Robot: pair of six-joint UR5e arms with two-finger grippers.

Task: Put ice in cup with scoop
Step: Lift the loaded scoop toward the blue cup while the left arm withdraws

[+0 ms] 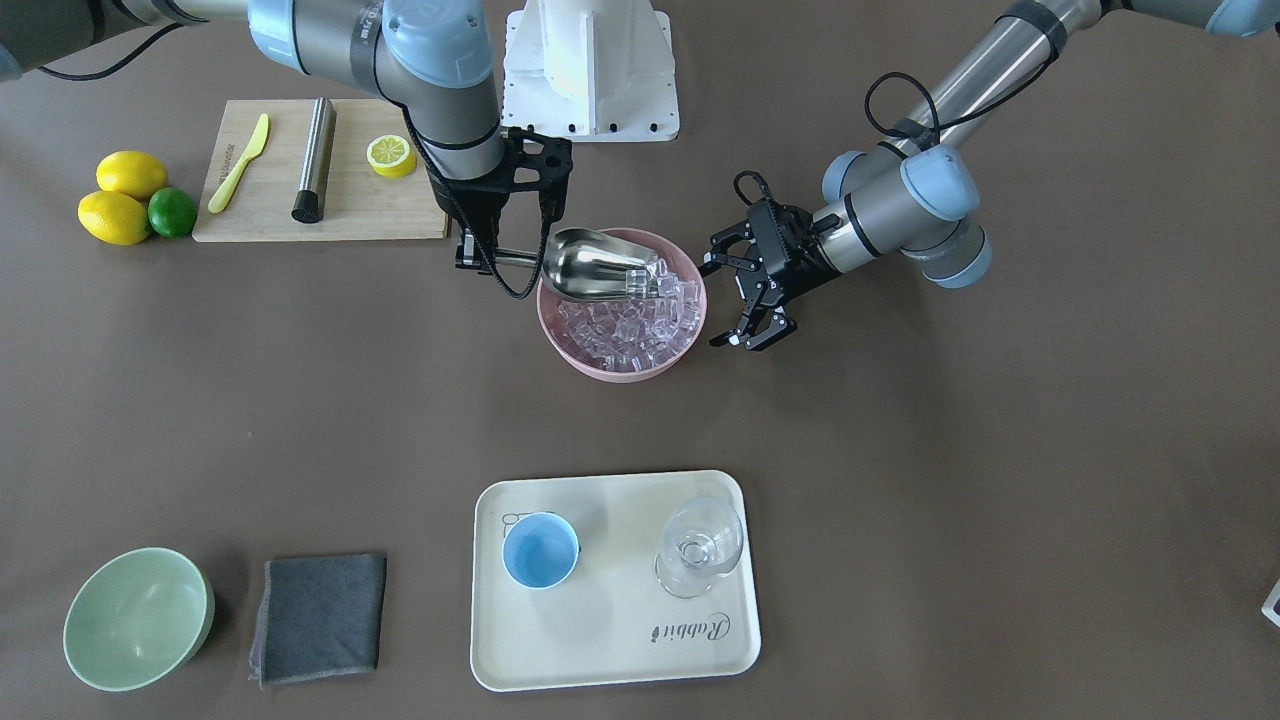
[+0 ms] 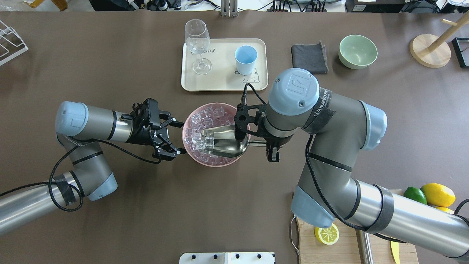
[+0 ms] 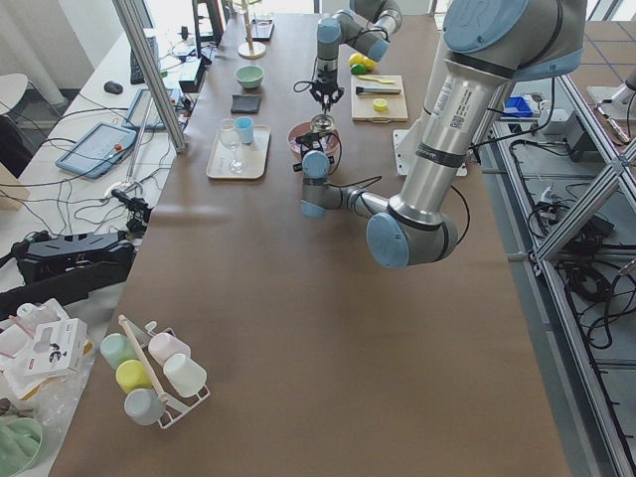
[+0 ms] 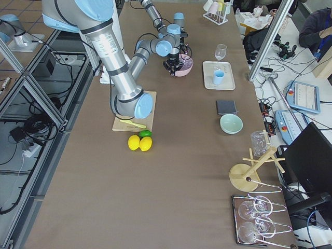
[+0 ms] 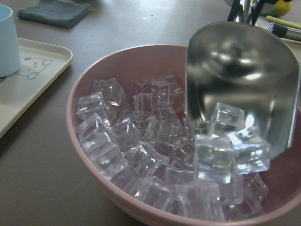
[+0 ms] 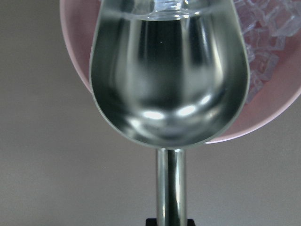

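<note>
Closest to my right wrist camera, I am pinching the scoop [image 6: 169,84] by the end of its thin rod handle, with my right gripper [image 1: 470,257] clamped on the rod so that the trough is pointing straight away from my fingers. Just past the handle, the trough is hanging over the near rim of the pink bowl [image 1: 600,365], and its open mouth is dipping into the ice [image 5: 141,141], with a few cubes sitting at its lip. The scoop's long axis is running across the table: the handle is toward my right side and the mouth toward my left. On the bowl's far side my left gripper [image 2: 177,137] is waiting with its fingers spread, just beside the rim, gripping nothing. Farther out, beyond the bowl and away from my base, the cup [image 2: 245,58] is standing upright on the right-hand end of the tray [image 2: 220,82], with the stemmed glass [image 2: 198,40] at the other end. So the cup is lying forward of the scoop, roughly square to its axis rather than in line with it, and my right arm is the nearer one. I am judging that the load will need lifting and the mouth swinging round toward the cup.
</note>
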